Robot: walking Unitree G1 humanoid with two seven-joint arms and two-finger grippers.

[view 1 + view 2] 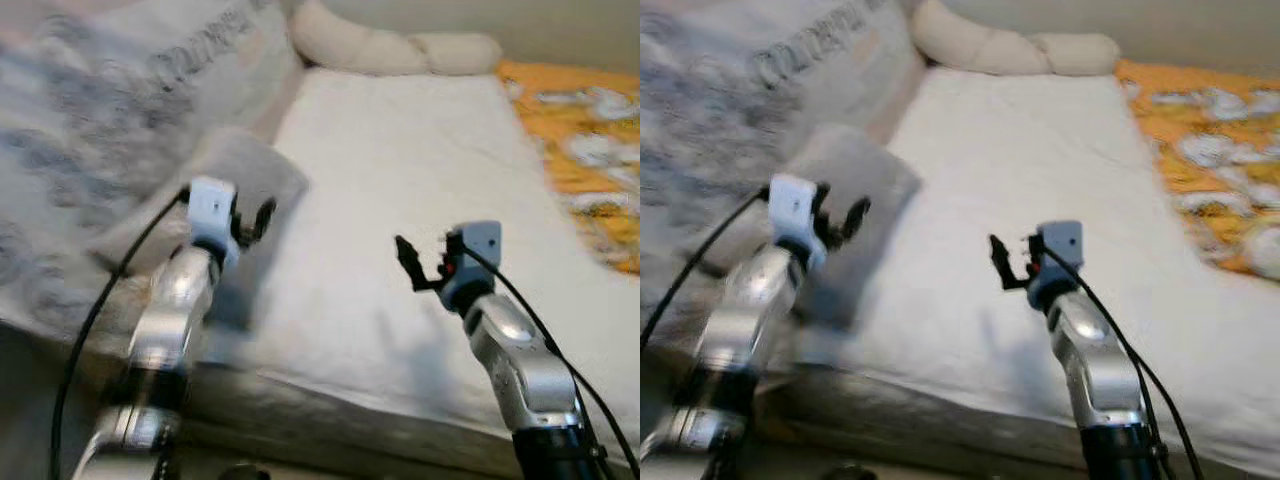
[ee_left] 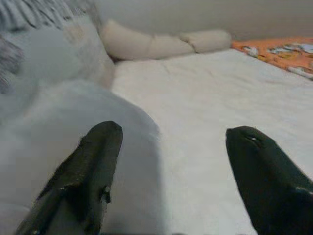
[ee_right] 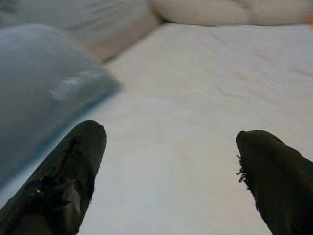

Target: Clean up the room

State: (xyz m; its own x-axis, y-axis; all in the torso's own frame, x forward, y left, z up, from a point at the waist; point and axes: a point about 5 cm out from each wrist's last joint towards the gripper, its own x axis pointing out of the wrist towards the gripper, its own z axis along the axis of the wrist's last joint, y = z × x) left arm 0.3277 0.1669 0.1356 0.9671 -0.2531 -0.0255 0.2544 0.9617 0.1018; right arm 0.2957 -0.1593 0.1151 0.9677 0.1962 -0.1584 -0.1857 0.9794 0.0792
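A big grey patterned cushion leans at the left of the white mattress (image 1: 400, 200), with a grey rectangular pillow (image 1: 250, 170) lying at its edge. The left gripper (image 1: 252, 222) is held spread just before the pillow; no grasp appears imminent. The right gripper (image 1: 418, 265) hovers spread over bare mattress. An orange patterned cover (image 1: 590, 150) lies at the right.

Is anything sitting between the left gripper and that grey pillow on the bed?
Nothing visible. The left gripper, fingers open, is right at the soft grey pillow on the white mattress, with no object between them. The right gripper hovers apart over bare mattress.
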